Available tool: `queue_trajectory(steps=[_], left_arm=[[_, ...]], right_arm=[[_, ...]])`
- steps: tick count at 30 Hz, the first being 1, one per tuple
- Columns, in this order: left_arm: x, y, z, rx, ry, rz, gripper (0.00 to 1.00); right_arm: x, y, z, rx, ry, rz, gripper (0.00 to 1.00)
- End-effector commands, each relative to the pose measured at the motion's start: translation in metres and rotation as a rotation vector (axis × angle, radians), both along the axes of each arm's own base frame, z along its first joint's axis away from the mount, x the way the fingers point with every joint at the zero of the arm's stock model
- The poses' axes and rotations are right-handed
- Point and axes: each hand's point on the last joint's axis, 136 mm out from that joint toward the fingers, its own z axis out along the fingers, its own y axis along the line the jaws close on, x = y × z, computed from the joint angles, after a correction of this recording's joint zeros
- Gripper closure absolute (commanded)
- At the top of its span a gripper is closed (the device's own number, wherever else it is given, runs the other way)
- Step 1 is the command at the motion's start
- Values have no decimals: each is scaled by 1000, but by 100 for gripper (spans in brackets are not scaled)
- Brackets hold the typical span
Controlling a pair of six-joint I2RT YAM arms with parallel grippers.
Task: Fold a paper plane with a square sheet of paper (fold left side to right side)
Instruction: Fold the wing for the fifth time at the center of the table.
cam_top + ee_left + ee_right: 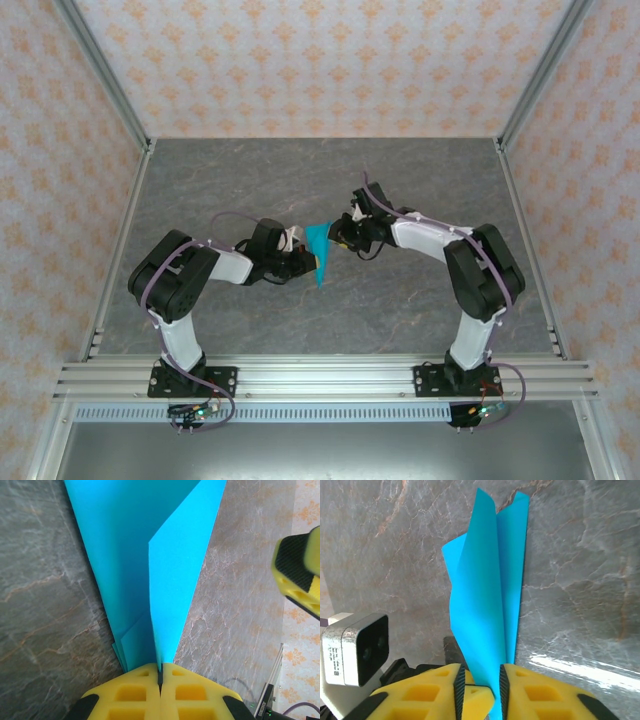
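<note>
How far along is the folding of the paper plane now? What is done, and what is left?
Done: the paper is not a flat square but a narrow wedge with layered creases.
In hand: the left gripper is shut on it. The right gripper is open beside it on the opposite side, not gripping it.
Left: probably the last folds, since the layers spread apart loosely.

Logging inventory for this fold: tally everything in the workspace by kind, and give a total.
Folded cyan paper: 1
Grippers: 2, the left gripper and the right gripper
Robot arms: 2, the left arm and the right arm
Total: 5
</note>
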Motion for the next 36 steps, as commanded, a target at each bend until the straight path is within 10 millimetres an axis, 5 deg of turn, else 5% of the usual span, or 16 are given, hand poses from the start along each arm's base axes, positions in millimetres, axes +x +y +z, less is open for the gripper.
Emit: queue_trajectory(steps=[1, 17, 36], left_arm=[[0, 10, -12, 36, 23, 27, 100], [-1, 14, -20, 61, 47, 29, 100], [-2, 13, -25, 74, 66, 17, 100]], right_arm=[[2, 21, 3, 85, -12, 29, 76], [9, 40, -15, 129, 30, 40, 81], [19, 35, -36, 37, 26, 48, 81]])
